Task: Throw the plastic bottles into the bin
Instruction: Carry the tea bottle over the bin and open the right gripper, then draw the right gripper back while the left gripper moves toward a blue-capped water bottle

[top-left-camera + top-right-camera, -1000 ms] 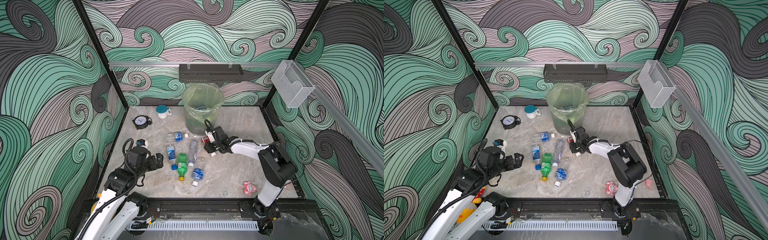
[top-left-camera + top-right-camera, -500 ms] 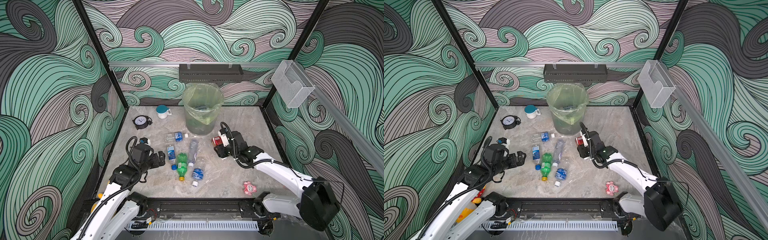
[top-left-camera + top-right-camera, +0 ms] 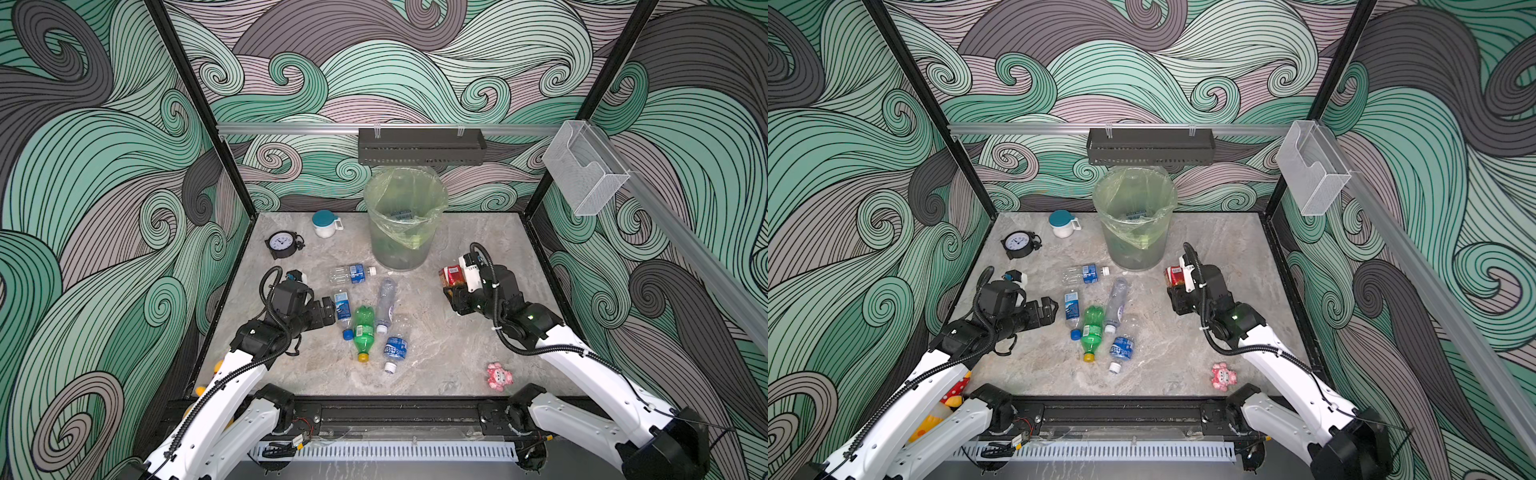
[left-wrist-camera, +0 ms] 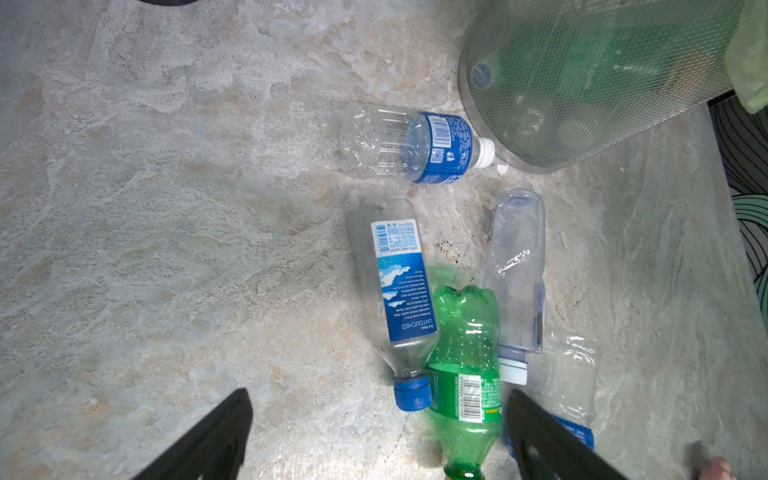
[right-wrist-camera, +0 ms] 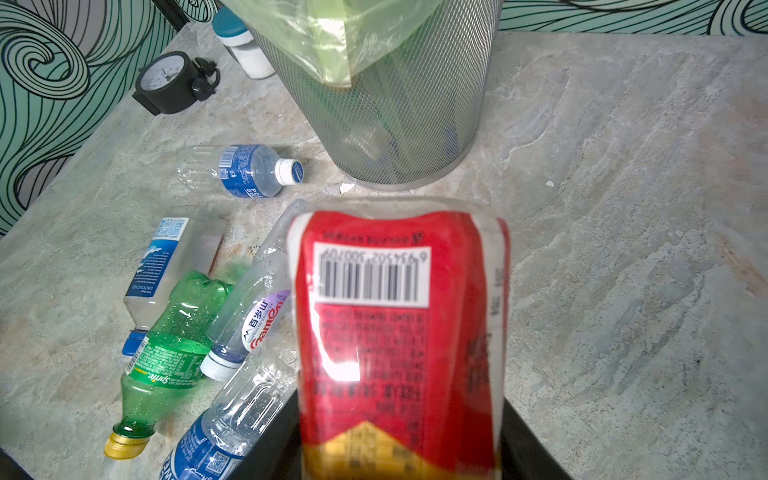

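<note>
The bin point(image 3: 405, 220) point(image 3: 1133, 216), a grey mesh bucket with a yellow-green bag, stands at the back middle of the table. My right gripper point(image 3: 452, 291) point(image 5: 399, 453) is shut on a red-labelled plastic bottle point(image 3: 451, 276) point(image 5: 399, 332), held above the table to the right of the bin's base. Several plastic bottles lie left of centre: a green one point(image 3: 363, 330) point(image 4: 465, 374), a blue-capped one point(image 3: 343, 309) point(image 4: 399, 291), a white-capped one point(image 3: 353, 274). My left gripper point(image 3: 328, 309) point(image 4: 380, 399) hangs open just left of this cluster, with nothing between its fingers.
A black clock point(image 3: 282, 245) and a white jar with a teal lid point(image 3: 325, 223) sit at the back left. A pink toy point(image 3: 500, 376) lies near the front right. A black shelf point(image 3: 419, 145) hangs above the bin; a clear box point(image 3: 584, 174) is on the right wall.
My right arm has swung out to the right, carrying the red-labelled bottle a little right of where it was. My left gripper has edged closer to the bottle cluster, still open.
</note>
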Controlling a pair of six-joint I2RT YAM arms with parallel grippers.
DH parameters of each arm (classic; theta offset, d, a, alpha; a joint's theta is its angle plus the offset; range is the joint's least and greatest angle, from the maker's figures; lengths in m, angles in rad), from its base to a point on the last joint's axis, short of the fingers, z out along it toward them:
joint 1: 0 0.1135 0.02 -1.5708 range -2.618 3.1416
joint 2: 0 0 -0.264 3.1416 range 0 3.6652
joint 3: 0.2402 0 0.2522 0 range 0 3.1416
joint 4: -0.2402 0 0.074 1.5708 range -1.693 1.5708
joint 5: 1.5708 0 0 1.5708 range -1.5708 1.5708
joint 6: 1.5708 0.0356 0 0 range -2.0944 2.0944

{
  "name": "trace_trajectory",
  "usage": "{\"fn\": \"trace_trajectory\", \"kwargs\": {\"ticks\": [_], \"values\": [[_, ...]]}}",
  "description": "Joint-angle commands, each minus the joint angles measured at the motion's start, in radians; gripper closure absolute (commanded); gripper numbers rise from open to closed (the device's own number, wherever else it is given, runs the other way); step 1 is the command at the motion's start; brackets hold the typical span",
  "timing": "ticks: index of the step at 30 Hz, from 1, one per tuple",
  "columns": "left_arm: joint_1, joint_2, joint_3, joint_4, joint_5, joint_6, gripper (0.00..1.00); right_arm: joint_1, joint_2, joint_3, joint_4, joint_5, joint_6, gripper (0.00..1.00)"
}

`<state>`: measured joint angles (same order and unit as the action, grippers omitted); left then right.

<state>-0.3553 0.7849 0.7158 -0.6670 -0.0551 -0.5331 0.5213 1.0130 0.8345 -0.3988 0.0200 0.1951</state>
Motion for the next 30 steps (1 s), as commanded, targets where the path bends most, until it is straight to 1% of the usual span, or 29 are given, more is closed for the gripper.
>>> {"fn": "trace_trajectory", "kwargs": {"ticks": [1, 3, 5, 6, 7, 8, 9, 10, 11, 12, 13, 15, 19, 23, 26, 30], "values": [[0.005, 0.011, 0.004, 0.023, 0.011, -0.007, 0.03, -0.014, 0.053, 0.200, -0.029, -0.002, -0.067, 0.51], [0.005, 0.015, 0.004, 0.035, 0.014, -0.006, 0.03, -0.038, 0.148, 0.372, -0.010, -0.054, -0.087, 0.51], [0.006, 0.026, 0.002, 0.063, 0.020, 0.000, 0.03, -0.064, 0.321, 0.633, -0.022, -0.112, -0.097, 0.51], [0.005, 0.035, 0.004, 0.077, 0.022, 0.003, 0.03, -0.071, 0.405, 0.755, -0.039, -0.135, -0.103, 0.49], [0.005, 0.050, 0.015, 0.084, 0.025, 0.005, 0.03, -0.080, 0.506, 0.896, -0.065, -0.156, -0.102, 0.40], [0.004, 0.066, 0.029, 0.083, 0.033, 0.008, 0.03, -0.087, 0.599, 1.023, -0.096, -0.177, -0.093, 0.28], [0.005, 0.078, 0.042, 0.081, 0.040, 0.010, 0.03, -0.092, 0.667, 1.127, -0.123, -0.193, -0.089, 0.23], [0.005, 0.092, 0.055, 0.077, 0.042, 0.010, 0.03, -0.096, 0.725, 1.221, -0.156, -0.199, -0.087, 0.20], [0.005, 0.103, 0.064, 0.071, 0.041, 0.010, 0.03, -0.098, 0.767, 1.280, -0.177, -0.203, -0.086, 0.19], [0.004, 0.107, 0.069, 0.068, 0.041, 0.013, 0.03, -0.098, 0.777, 1.297, -0.179, -0.203, -0.087, 0.19], [0.005, 0.108, 0.070, 0.065, 0.043, 0.019, 0.03, -0.098, 0.770, 1.290, -0.176, -0.202, -0.091, 0.19], [0.004, 0.105, 0.067, 0.061, 0.033, 0.024, 0.03, -0.098, 0.714, 1.219, -0.146, -0.192, -0.100, 0.17], [0.005, 0.113, 0.059, 0.055, 0.030, 0.035, 0.02, -0.099, 0.500, 0.920, -0.025, -0.177, -0.121, 0.11], [0.005, 0.138, 0.044, 0.073, 0.032, 0.027, 0.02, -0.101, 0.273, 0.606, 0.068, -0.193, -0.097, 0.09], [0.005, 0.156, 0.022, 0.120, 0.065, 0.022, 0.02, -0.103, 0.141, 0.415, 0.064, -0.187, -0.078, 0.10], [0.005, 0.191, 0.002, 0.163, 0.093, 0.007, 0.03, -0.103, 0.006, 0.211, 0.047, -0.173, -0.053, 0.08]]}}
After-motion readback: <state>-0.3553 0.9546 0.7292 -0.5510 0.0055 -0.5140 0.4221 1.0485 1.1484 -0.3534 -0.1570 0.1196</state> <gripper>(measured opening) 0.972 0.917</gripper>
